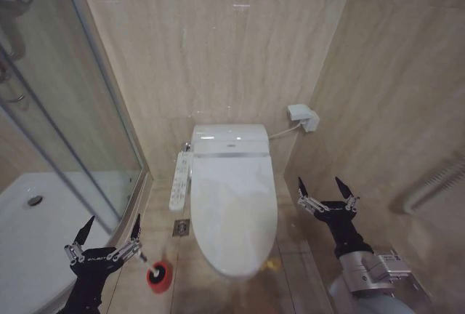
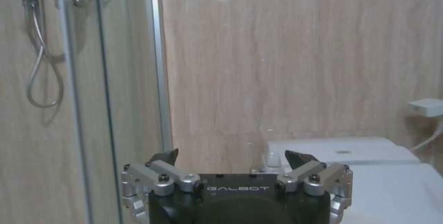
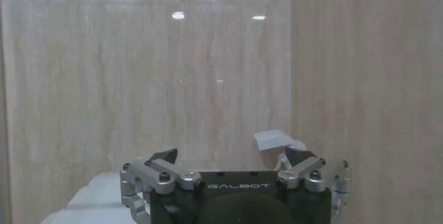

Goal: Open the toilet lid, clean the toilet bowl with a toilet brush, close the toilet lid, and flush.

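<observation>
- Glossy white plastic, the toilet lid (image 1: 234, 212) lies shut over the bowl in the head view; likely light but slick, best lifted at its front rim. The toilet brush (image 1: 159, 273) stands on the floor just left of it. Left gripper (image 1: 107, 235) and right gripper (image 1: 327, 192) hang apart, fingers spread, empty.
- Left wrist view: left gripper (image 2: 235, 157) spread, lid (image 2: 398, 193) beyond.
- Right wrist view: right gripper (image 3: 234, 157) spread, facing the wall.

The glossy white toilet lid (image 1: 234, 208) lies shut over the bowl; the toilet brush (image 1: 159, 273) stands in its red holder on the floor left of it.

Beige marble walls (image 1: 218, 45), glass shower door (image 1: 65, 110)
</observation>
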### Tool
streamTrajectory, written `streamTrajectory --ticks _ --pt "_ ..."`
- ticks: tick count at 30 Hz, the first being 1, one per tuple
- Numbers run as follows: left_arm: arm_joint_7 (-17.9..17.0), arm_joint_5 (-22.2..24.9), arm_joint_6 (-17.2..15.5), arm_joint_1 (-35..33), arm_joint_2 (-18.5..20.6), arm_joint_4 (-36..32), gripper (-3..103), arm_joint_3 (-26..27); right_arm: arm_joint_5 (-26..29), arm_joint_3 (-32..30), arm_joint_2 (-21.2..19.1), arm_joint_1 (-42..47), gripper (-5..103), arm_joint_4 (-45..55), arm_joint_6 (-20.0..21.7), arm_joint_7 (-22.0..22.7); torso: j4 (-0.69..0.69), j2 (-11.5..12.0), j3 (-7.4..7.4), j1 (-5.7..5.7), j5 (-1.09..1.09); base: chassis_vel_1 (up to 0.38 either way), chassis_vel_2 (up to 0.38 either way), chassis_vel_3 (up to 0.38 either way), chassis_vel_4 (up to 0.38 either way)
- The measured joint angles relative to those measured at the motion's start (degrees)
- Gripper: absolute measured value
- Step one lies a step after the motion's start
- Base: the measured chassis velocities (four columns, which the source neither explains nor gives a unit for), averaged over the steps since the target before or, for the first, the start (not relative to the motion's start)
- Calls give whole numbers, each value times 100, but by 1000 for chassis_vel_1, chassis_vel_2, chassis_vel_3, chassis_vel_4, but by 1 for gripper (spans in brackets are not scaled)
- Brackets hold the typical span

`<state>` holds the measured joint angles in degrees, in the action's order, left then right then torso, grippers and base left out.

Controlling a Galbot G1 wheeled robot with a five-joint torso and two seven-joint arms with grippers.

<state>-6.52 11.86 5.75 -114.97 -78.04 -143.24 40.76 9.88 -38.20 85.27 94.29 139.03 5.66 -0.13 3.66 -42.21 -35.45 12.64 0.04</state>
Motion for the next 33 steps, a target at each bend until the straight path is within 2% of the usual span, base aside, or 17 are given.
streamTrajectory --ticks 4,7,11,12,15,18,21,33 --pt "0 0 0 0 0 0 100 0 0 0 0 0 100 0 0 0 0 0 1 -1 -8 312 -314 -314 308" --pt "0 0 0 0 -1 0 100 0 0 0 0 0 100 0 0 0 0 -1 1 -2 1 362 -291 -331 304" --pt "0 0 0 0 0 1 100 0 0 0 0 1 100 0 0 0 0 0 1 -1 -8 307 -352 -309 355" --pt "0 0 0 -1 -1 0 100 0 0 -1 0 0 100 0 0 0 0 -1 1 -2 1 316 -308 -318 280" --pt "0 0 0 -1 0 0 100 0 0 0 1 1 100 1 0 0 2 -1 1 -1 -9 296 -303 -304 301" --pt "0 0 0 -1 -1 0 100 0 0 0 0 1 100 0 0 0 -1 -1 1 -2 -2 259 -272 -274 291" --pt "0 0 0 -1 -1 0 100 0 0 -1 0 3 100 0 0 0 2 -3 3 -4 -6 186 -221 -229 172" --pt "0 0 0 1 0 0 100 0 0 -1 0 -2 100 0 0 0 1 2 -2 5 -4 -16 20 18 -11"
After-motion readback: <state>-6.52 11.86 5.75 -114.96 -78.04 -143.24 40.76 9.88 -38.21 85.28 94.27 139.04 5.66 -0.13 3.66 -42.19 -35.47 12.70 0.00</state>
